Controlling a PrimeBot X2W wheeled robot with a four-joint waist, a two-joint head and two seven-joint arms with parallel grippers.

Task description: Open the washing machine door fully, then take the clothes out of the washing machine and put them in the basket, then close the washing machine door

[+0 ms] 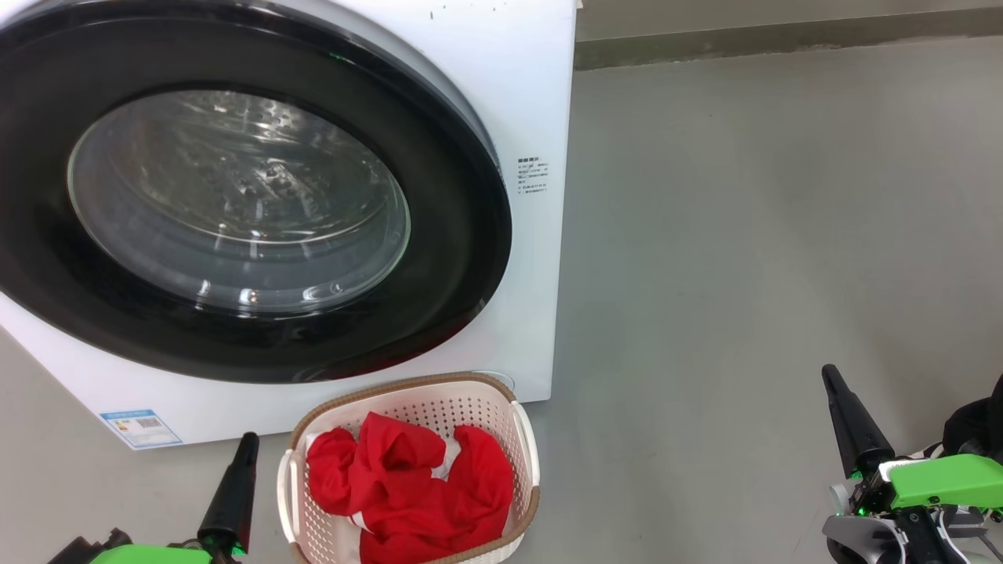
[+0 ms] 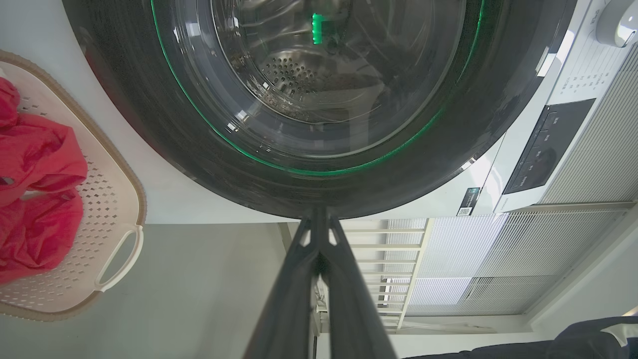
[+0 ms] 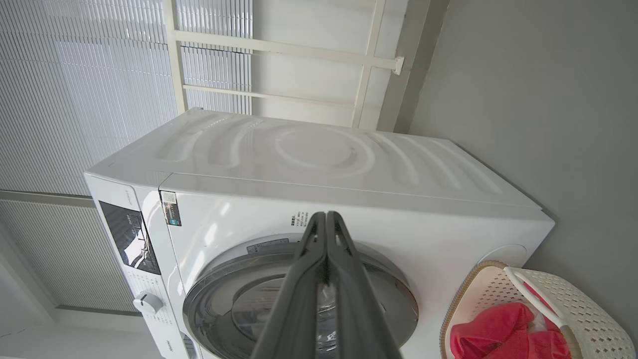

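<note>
Closing step judged done: washing machine door (image 1: 235, 227) sits flush on the washing machine (image 1: 541, 117), clothes (image 1: 407, 486) heaped in the basket (image 1: 521, 439) just before it, left gripper (image 1: 248, 442) and right gripper (image 1: 831, 377) pressed together, empty; next move calls only for a latch check.

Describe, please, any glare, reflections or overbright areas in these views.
Head view: pale glints on the washing machine door's window. Left wrist view: a green reflected arc rings that window. Right wrist view: bright ribbed panels behind, sheen on the washing machine's top.
</note>
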